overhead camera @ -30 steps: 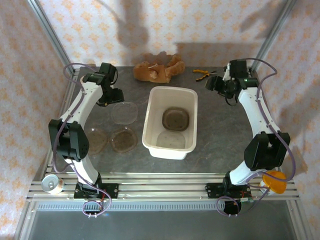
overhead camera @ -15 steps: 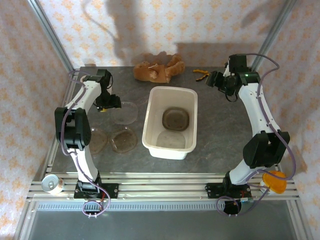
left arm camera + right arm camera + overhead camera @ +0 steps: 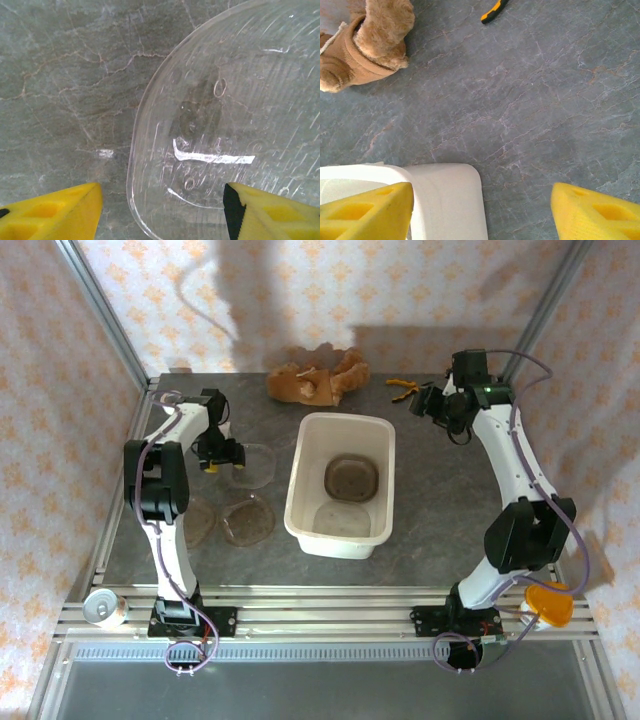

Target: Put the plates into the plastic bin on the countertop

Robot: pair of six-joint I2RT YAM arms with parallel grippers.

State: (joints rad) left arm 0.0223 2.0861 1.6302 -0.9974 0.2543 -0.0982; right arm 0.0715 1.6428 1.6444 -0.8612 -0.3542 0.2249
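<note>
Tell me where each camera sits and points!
Top external: above, behind; looks down on dark grey stone-look countertop; both arms show.
Left wrist: on left gripper, faces down at a clear round plastic plate; yellow fingers show.
Right wrist: on right gripper, faces down at a white plastic bin; yellow fingers show.
Top also sees plate and bin.

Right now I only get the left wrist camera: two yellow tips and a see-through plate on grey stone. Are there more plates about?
Observer: Yes. From overhead, two more lie on the countertop on the near side of your plate: a second plate and, left of it, a third plate.
Operator: Where do they go?
Observer: Into the plastic bin, right of your plate; a brown plate already lies inside.
Operator: And the other claw?
Observer: The right claw hangs open near the bin's far right corner.
</note>
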